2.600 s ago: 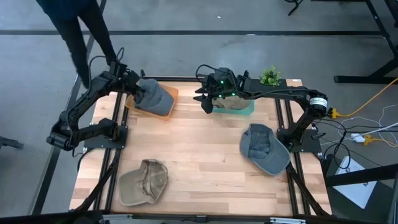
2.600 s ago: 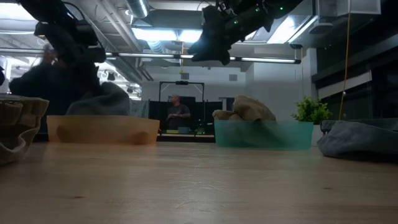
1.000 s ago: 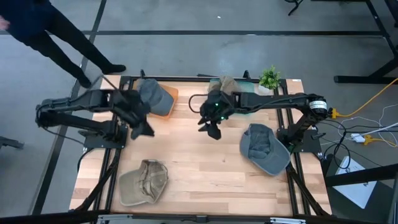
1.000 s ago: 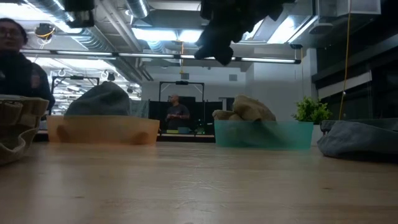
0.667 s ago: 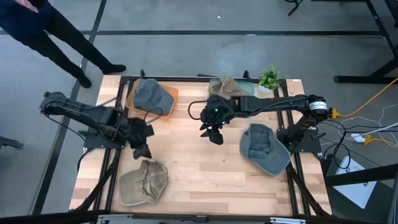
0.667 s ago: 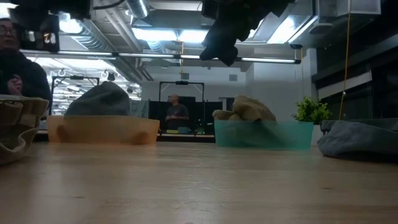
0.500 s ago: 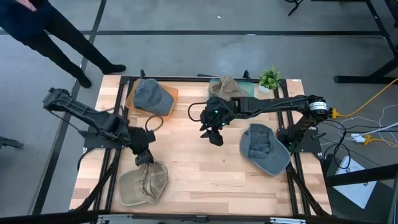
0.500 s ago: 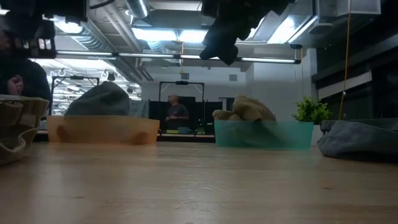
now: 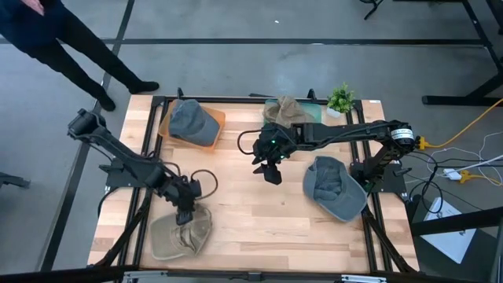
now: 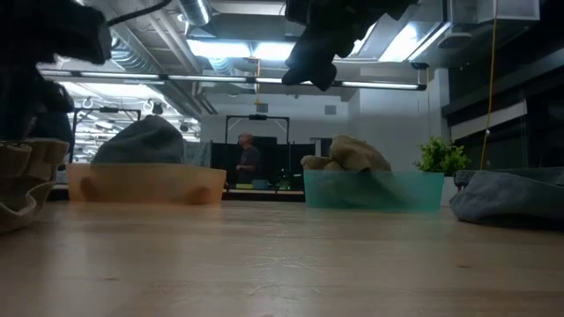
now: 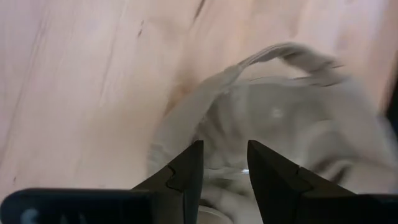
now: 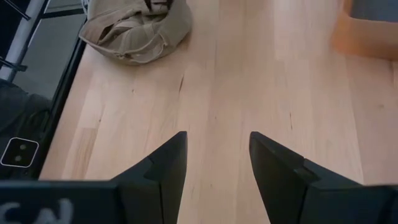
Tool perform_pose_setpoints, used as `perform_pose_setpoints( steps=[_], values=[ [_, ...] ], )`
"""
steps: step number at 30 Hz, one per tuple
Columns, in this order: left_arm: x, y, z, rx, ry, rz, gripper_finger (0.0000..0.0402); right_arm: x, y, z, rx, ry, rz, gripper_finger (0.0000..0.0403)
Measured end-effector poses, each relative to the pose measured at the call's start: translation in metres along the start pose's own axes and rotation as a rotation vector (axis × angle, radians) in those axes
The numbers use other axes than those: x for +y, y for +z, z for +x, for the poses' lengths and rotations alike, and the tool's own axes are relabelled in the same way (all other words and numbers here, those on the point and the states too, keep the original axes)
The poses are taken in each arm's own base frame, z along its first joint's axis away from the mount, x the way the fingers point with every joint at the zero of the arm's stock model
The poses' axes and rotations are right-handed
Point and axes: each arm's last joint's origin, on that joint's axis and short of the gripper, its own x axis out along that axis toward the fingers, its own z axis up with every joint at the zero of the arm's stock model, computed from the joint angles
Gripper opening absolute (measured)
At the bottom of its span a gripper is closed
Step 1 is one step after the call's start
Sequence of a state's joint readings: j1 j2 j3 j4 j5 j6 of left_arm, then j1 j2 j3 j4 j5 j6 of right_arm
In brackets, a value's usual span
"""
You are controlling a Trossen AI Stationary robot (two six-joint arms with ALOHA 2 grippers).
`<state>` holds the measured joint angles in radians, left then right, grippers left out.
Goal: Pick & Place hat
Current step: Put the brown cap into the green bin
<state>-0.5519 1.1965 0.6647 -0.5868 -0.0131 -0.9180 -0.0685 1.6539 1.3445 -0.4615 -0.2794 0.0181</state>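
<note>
With parted fingers, the left gripper [image 11: 222,171] is poised just above the tan hat [image 9: 181,233] lying on the table [image 9: 259,212], where only loose fabric could be pinched and slip.

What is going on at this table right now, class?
A two-armed robot is sorting hats. The left gripper hangs over the tan hat at the table's near left, fingers apart and nothing held. The right gripper waits open above mid-table. A grey hat lies in the orange bin, another tan one in the teal bin, and a second grey hat lies loose on the right.
</note>
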Motion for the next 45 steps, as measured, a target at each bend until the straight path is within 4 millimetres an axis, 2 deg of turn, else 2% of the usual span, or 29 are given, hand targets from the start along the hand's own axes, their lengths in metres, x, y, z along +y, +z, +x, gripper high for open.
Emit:
perform_pose_setpoints(
  steps=[4,7,16,27,45],
  values=[
    [-0.001,-0.004,0.016,0.039,0.070,-0.002,0.0118,0.000,0.000,0.000,0.000,0.000,0.001,0.0171],
    [-0.005,-0.001,0.020,0.057,0.074,-0.043,0.0118,0.000,0.000,0.000,0.000,0.000,0.000,0.0171],
    [-0.029,0.019,-0.005,-0.042,0.002,0.060,0.0118,-0.002,0.001,0.000,-0.008,-0.061,-0.021,0.0171],
    [-0.011,0.010,-0.008,-0.029,0.276,0.082,0.0118,-0.003,0.005,0.000,-0.049,-0.098,-0.070,0.0171],
    [-0.015,0.011,-0.006,0.009,0.197,0.144,0.0118,-0.003,0.003,0.000,-0.028,-0.097,-0.058,0.0171]
  ],
)
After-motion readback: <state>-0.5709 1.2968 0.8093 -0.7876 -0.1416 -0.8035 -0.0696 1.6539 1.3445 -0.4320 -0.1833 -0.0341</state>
